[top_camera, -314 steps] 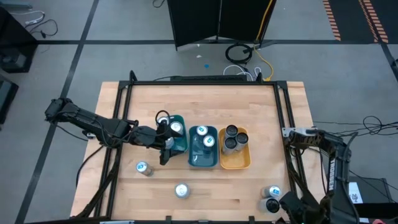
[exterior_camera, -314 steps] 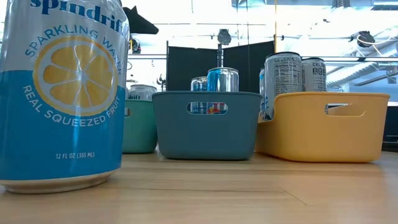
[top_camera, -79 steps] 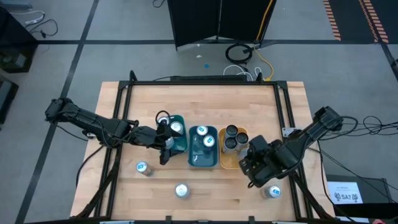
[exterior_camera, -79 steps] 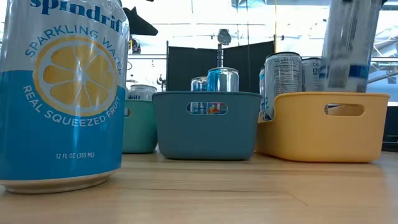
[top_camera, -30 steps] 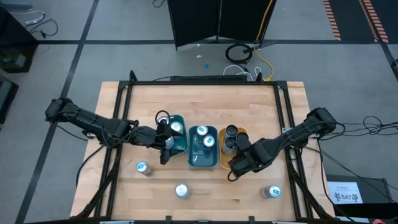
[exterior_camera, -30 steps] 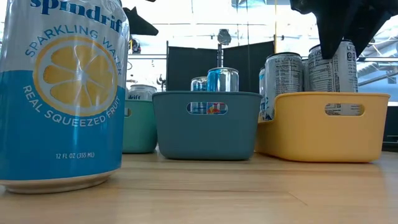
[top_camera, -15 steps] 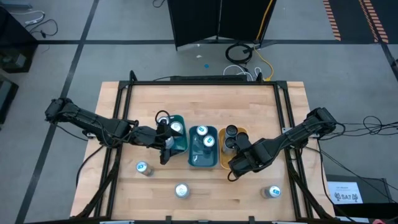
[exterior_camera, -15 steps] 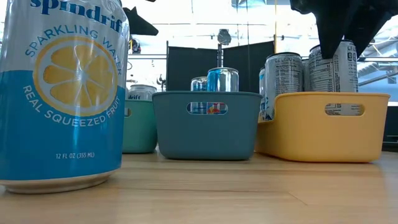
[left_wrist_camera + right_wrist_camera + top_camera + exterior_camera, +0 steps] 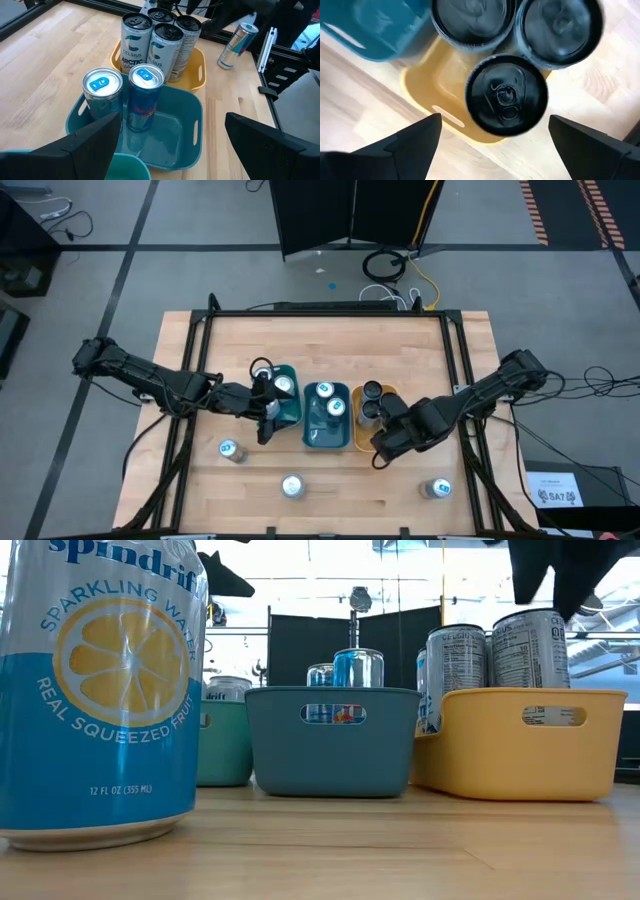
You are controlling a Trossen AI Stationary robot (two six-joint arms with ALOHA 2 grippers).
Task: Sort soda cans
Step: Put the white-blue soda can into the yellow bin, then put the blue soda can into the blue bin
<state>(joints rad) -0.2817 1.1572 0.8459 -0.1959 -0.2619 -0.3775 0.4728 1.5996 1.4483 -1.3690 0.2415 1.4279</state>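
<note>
Four dark-topped soda cans stand upright in the orange tray; the nearest one sits straight below my right gripper, which is open and hangs above it with a gap showing in the low view. Two blue-marked cans stand in the teal tray. Three cans stand in the green tray. My left gripper is open and waits over the green tray's near left corner. Three more cans stand loose on the table.
A can stands in the green tray's far left corner. A large blue Spindrift can fills the low view's left side. A black frame rims the table. Bare wood lies along the far side and between the loose cans.
My right gripper has let go of the dark-topped can and risen off it, shifting slightly toward the table's right edge. The can stays standing upright in the orange tray beside the other three.
</note>
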